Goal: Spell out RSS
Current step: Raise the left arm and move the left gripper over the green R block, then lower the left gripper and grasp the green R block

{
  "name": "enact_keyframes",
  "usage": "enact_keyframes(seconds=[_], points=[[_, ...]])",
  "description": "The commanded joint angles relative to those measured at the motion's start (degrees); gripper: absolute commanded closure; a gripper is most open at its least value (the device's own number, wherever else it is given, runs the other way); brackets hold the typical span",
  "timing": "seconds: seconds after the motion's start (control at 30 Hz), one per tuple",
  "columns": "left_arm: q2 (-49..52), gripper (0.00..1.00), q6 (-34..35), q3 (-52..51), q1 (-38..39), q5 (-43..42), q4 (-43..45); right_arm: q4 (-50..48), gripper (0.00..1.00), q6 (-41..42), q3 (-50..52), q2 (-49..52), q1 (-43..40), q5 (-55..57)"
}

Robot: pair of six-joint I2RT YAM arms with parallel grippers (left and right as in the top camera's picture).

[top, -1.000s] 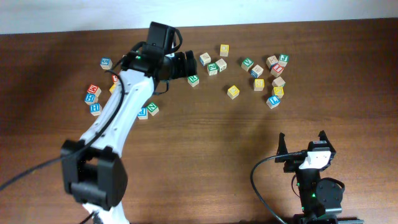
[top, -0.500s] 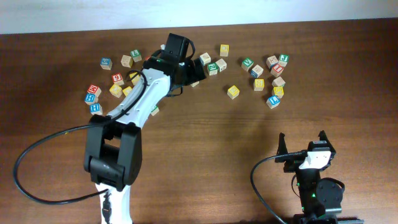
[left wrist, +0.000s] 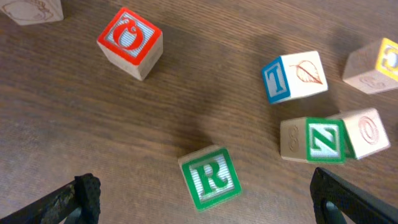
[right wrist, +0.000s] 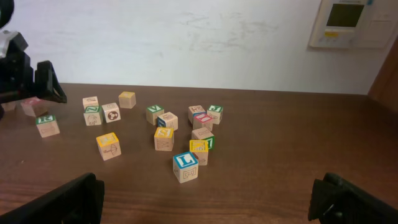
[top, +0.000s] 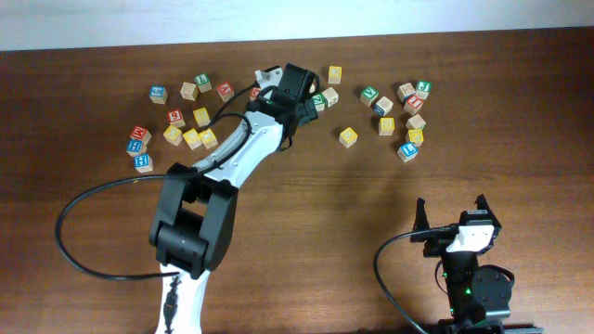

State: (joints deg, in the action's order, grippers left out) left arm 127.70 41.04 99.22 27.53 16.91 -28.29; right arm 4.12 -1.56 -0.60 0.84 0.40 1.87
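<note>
A green R block (left wrist: 210, 177) lies on the wooden table, just ahead of and between the open fingers of my left gripper (left wrist: 205, 202). It also shows in the right wrist view (right wrist: 46, 124), below the left gripper. In the overhead view my left gripper (top: 299, 100) hovers at the back middle of the table and hides the R block. A yellow block (right wrist: 164, 138) whose letter looks like an S sits in the right cluster (top: 386, 125). My right gripper (top: 450, 215) is open and empty near the front right, also seen in its own wrist view (right wrist: 208, 199).
Near the R block lie a red block (left wrist: 130, 42), a blue T block (left wrist: 292, 76) and a green Z block (left wrist: 314, 140). Several blocks are scattered at the back left (top: 176, 130) and back right (top: 406, 150). A blue L block (right wrist: 185, 165) is the nearest to my right gripper.
My left arm has swung to the right along the back of the table and its gripper now sits over the R block. The right arm has not moved.
</note>
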Motion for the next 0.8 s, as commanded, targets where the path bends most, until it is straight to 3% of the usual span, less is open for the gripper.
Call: enact_keyframes(seconds=[0.0, 0.1, 0.3, 0.5, 0.77], points=[[2.69, 0.01, 1.01, 0.68, 0.17, 1.99, 1.29, 0.44, 0.02, -0.09, 0.28, -0.37, 0.00, 0.11], [4.04, 0.04, 1.86, 0.68, 0.17, 1.95, 1.66, 0.44, 0.02, -0.09, 0.28, -0.37, 0.00, 0.11], [5.11, 0.46, 1.86, 0.68, 0.24, 0.90, 2.51, 0.44, 0.02, -0.09, 0.28, -0.37, 0.00, 0.11], [6.88, 0.38, 1.81, 0.68, 0.55, 0.92, 3.04, 0.44, 0.02, -0.09, 0.28, -0.37, 0.00, 0.11], [6.99, 0.53, 1.79, 0.68, 0.55, 0.98, 3.41, 0.44, 0.02, -0.09, 0.28, -0.37, 0.00, 0.09]])
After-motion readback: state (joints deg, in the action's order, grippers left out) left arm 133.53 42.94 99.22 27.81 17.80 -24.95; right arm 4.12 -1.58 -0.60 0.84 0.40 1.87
